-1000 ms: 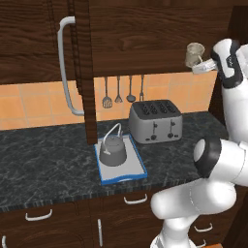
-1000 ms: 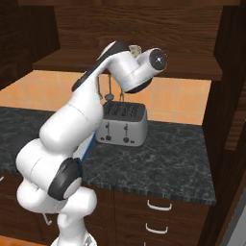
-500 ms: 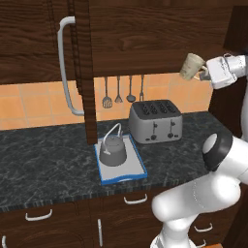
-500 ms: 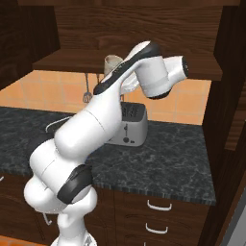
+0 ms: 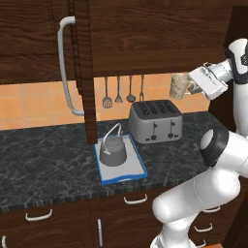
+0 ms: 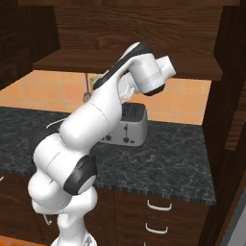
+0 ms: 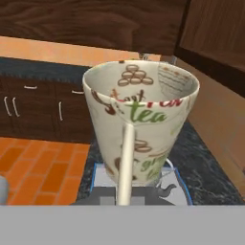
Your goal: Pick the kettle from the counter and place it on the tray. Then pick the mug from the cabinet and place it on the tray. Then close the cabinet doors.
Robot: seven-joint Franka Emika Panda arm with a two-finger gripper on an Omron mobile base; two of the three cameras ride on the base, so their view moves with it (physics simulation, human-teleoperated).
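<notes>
The cream mug (image 5: 180, 86) with printed tea words hangs in the air above the toaster, out of the cabinet (image 6: 144, 29). My gripper (image 5: 192, 88) is shut on it from the right side. In the hand view the mug (image 7: 141, 119) stands close in front, its handle (image 7: 125, 162) turned toward the hand. Down on the counter (image 5: 43, 164), the dark kettle (image 5: 112, 151) sits on the blue-rimmed tray (image 5: 138, 170), to the left of and well below the mug. The tray's corner (image 7: 184, 189) shows under the mug. A cabinet door (image 5: 83, 72) stands open edge-on.
A silver four-slot toaster (image 5: 155, 121) stands on the counter right of the tray, under the mug. Utensils (image 5: 118, 92) hang on the orange tiled wall. The door's long bar handle (image 5: 65, 68) juts out at left. Drawers (image 6: 158, 206) lie below the counter.
The arm has carried the mug down and a little to the left, away from the cabinet shelf. The kettle and tray have not moved.
</notes>
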